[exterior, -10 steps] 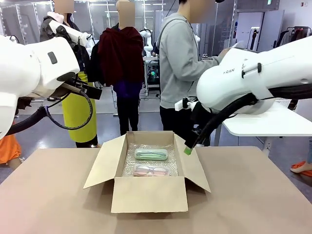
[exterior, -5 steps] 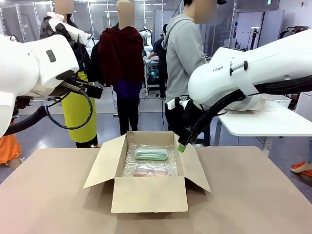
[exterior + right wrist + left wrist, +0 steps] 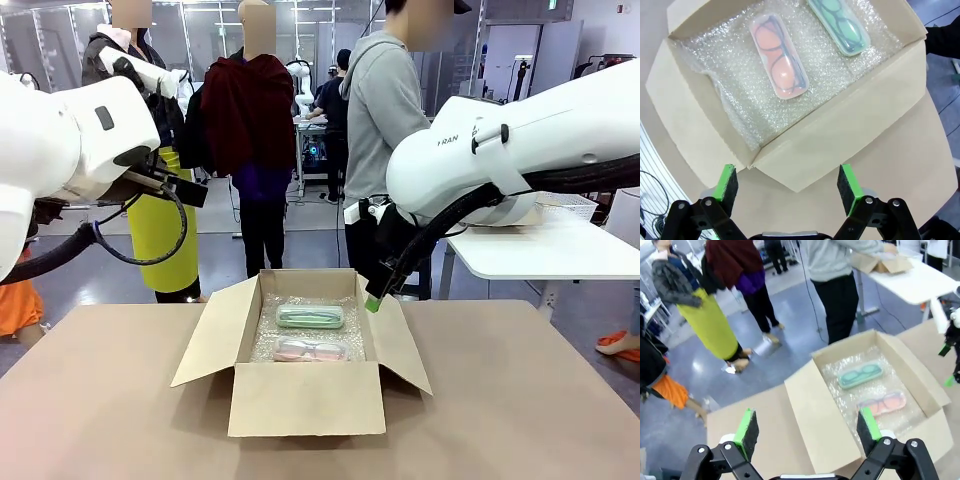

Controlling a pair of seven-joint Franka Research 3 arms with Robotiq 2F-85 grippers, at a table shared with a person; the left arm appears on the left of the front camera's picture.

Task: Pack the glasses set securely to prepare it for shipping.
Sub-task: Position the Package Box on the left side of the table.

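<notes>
An open cardboard box (image 3: 305, 400) stands mid-table, lined with bubble wrap (image 3: 268, 335). The glasses set lies inside on the wrap: a mint-green case (image 3: 310, 316) at the far side and a pink-tinted clear case (image 3: 310, 350) nearer me. My right gripper (image 3: 372, 301) hangs open just above the box's right flap; in its wrist view (image 3: 786, 183) the flap (image 3: 840, 135) lies under it, with the pink case (image 3: 778, 55) and mint case (image 3: 840, 22) beyond. My left gripper (image 3: 807, 429) is open, high above the box's left flap (image 3: 812, 410), empty, looking down on both cases (image 3: 860, 376) (image 3: 882, 404).
The brown tabletop (image 3: 520, 400) stretches bare on both sides of the box. A person in a grey hoodie (image 3: 385, 130) stands behind the box's far edge by a white side table (image 3: 540, 250). Other people stand farther back on the left.
My right arm shifted slightly left, its gripper already just above the right flap, then held still. The left arm has barely moved. The cases lie as before.
</notes>
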